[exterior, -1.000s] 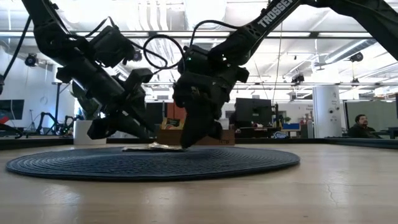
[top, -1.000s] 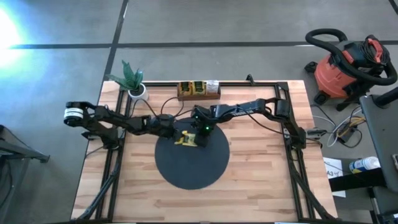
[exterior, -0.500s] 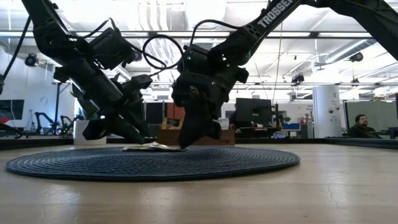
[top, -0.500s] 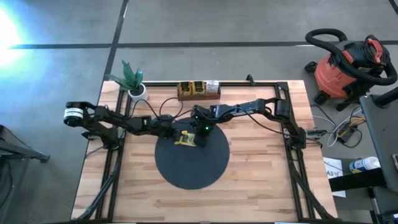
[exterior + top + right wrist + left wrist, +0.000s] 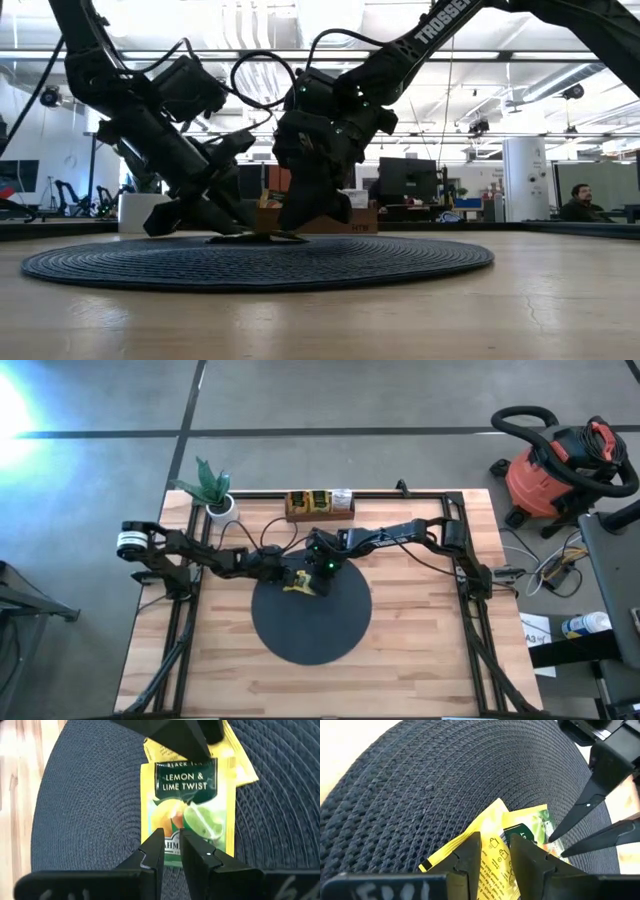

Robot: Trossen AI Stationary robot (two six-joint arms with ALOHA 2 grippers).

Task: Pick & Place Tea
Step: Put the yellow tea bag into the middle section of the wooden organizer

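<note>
Since the earlier frames the left arm has reached further in and the black round mat (image 5: 311, 612) has slid slightly right. Two tea packets (image 5: 189, 810) counted, overlapping, flat at the mat's far edge; the upper one (lemon & lime twist) has its long axis in line with the right gripper (image 5: 170, 846). Right gripper narrowly parted over its edge; left gripper (image 5: 495, 851) likewise over the lower packet (image 5: 480, 855); grip cannot be told.
</note>
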